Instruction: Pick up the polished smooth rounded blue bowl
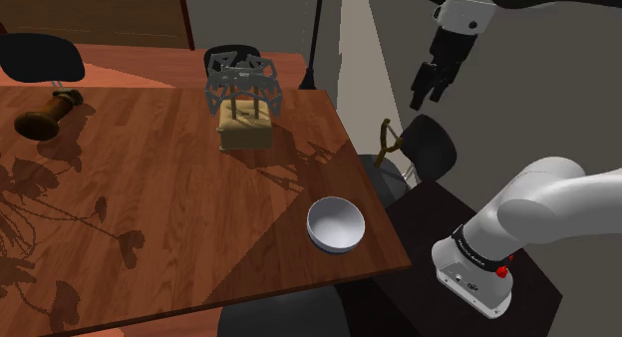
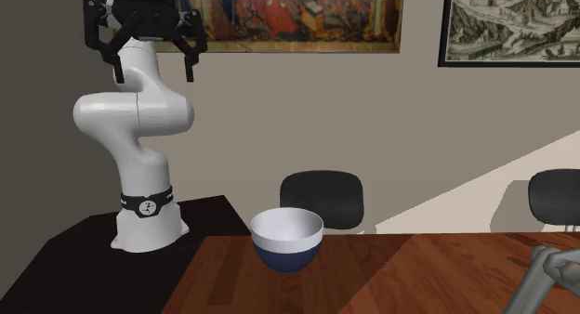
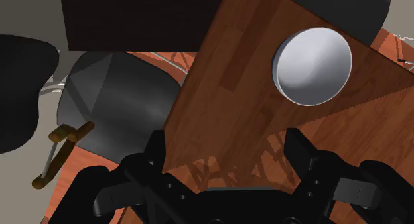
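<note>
The bowl (image 1: 336,224) is round, dark blue outside and pale grey-white inside, standing upright near the corner of the wooden table (image 1: 150,195) closest to the stand. In the second exterior view the bowl (image 2: 286,238) sits at the table's edge in front of the arm. My gripper (image 1: 430,82) hangs high above and off to the shoulder view's right of the table, far from the bowl, fingers apart with nothing between them. In the second exterior view the gripper (image 2: 149,50) is up by the picture frame. The wrist view shows the bowl (image 3: 312,65) far beyond the open fingers (image 3: 306,156).
A dark wire frame on a tan block (image 1: 242,98) stands at the table's far side, and a brown wooden object (image 1: 45,116) lies at the shoulder view's left. Black chairs (image 1: 431,144) stand around the table. The stand (image 1: 468,275) is at the lower right.
</note>
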